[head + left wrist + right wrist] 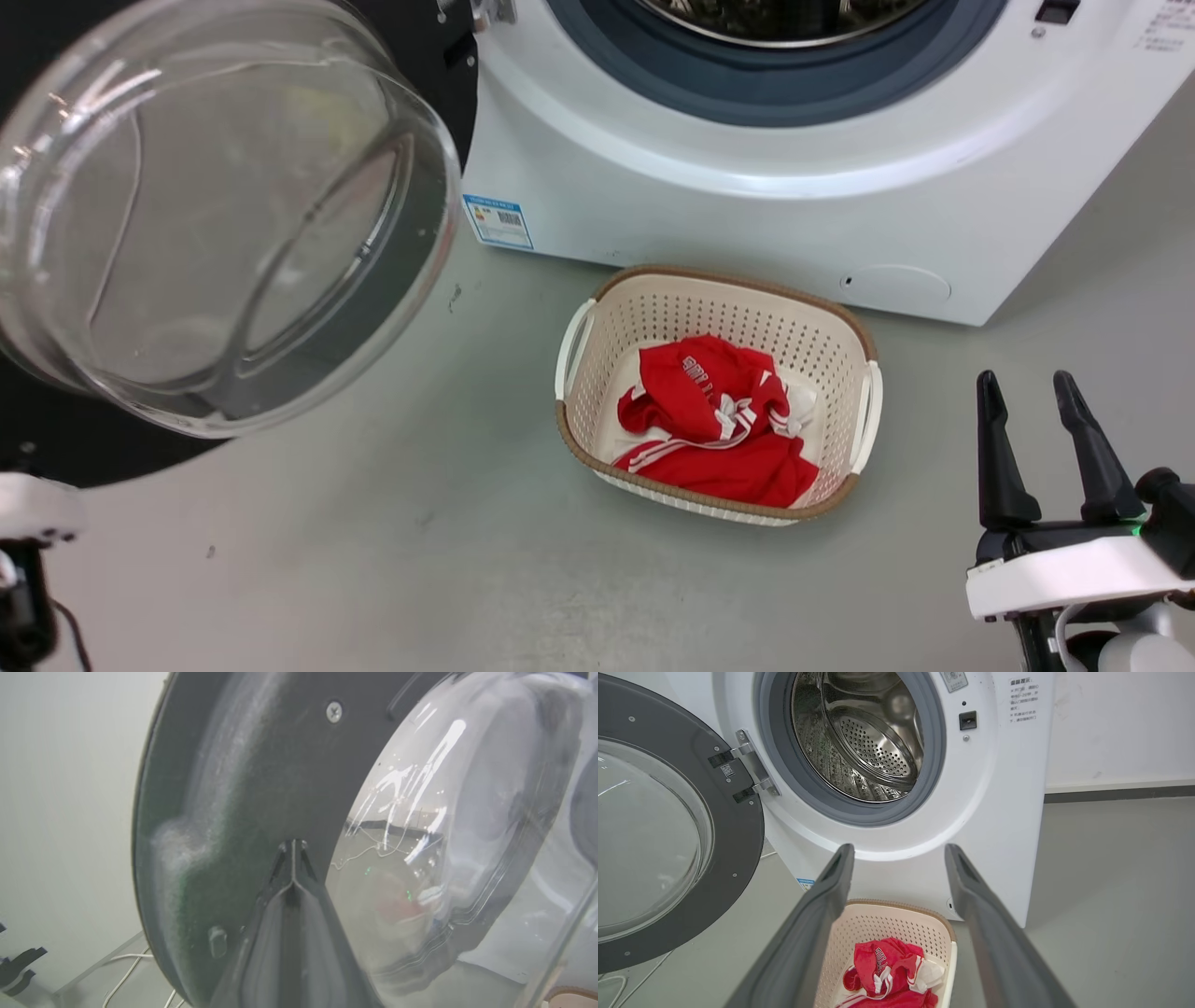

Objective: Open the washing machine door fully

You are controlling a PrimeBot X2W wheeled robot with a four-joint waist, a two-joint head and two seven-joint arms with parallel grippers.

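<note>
Grey floor [420,560] runs in front of the washing machine [747,215], and a pale wall stands behind it.

1. We find the washing machine door [668,826] swung well out from the machine on its hinge [754,772]. Its inner face is turned outward and the drum [868,742] is fully exposed.
2. A laundry basket [579,327] holding a red garment [719,420] sits on the floor just before the machine's front panel, below the drum.
3. The left gripper [293,848] is at the door's inner side. Its fingers [280,914] are pressed together with nothing between them. Their tips are on or just off the black ring [261,765], beside the glass bowl [215,215]. We cannot confirm contact.
4. The right gripper [1027,381] stands off from the machine on the side opposite the hinge, beyond the basket. Its fingers [817,914] are spread and empty.

Assessment: we judge the opening nearly complete, with only the last of the swing left.

Recommendations:
- Push on the black ring, not the glass, where the tips could skid on the curve.
- Follow the arc about the hinge, not a straight line.
- Press slowly and stop once the hinge resists.
- Leave the right arm parked clear of the basket.
</note>
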